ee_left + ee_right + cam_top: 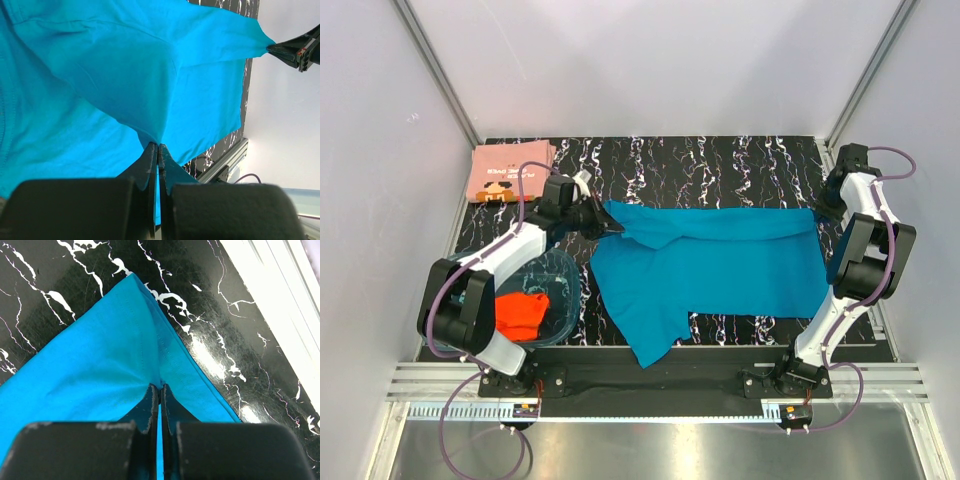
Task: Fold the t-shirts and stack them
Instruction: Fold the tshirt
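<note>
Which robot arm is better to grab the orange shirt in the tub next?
Probably the left. The orange shirt lies in the tub beside the left arm, far from the right one. But the left gripper and right gripper are both shut on the blue shirt.

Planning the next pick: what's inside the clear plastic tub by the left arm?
One crumpled orange-red t-shirt lies in the tub. The left arm crosses over its left side, so that part and anything beneath the shirt cannot be seen.
</note>
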### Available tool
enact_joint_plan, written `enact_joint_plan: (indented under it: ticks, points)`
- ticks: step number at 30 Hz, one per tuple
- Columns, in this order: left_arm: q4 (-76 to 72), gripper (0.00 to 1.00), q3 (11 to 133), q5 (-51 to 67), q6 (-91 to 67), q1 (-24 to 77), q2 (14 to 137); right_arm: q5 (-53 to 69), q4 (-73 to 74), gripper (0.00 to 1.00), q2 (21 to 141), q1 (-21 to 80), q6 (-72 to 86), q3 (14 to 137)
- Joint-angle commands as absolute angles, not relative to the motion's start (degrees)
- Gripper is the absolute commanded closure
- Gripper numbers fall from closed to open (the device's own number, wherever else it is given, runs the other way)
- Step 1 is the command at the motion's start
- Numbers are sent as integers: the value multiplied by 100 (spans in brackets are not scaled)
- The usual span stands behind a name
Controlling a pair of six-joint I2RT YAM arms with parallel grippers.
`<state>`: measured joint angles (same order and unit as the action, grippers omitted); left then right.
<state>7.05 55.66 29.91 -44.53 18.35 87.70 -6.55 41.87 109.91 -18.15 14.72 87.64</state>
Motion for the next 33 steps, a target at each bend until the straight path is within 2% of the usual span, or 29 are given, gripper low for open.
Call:
enact_joint_plan:
  ticks: [1,11,20,28,33]
  points:
    - [624,100,5739,3006,-4307,1767,8780,-791,4201,100,10942,-1846,1371,8886]
    - [905,100,5915,3076,-4140,1609,8921,-1230,4131,100,11302,-1846,1354,8868]
    - [835,100,6363,3683,-4368,1512,9114,-1204,4157,100,11470,-1846,1380,9026]
    - [501,100,5766,3885,-4474,1521,9351,-1292,4113,100,11584,-1846,1406,8877]
    - [738,100,5801,3806,-4175,1521,9571,-1257,4096,100,11610,-1846,1433,8815]
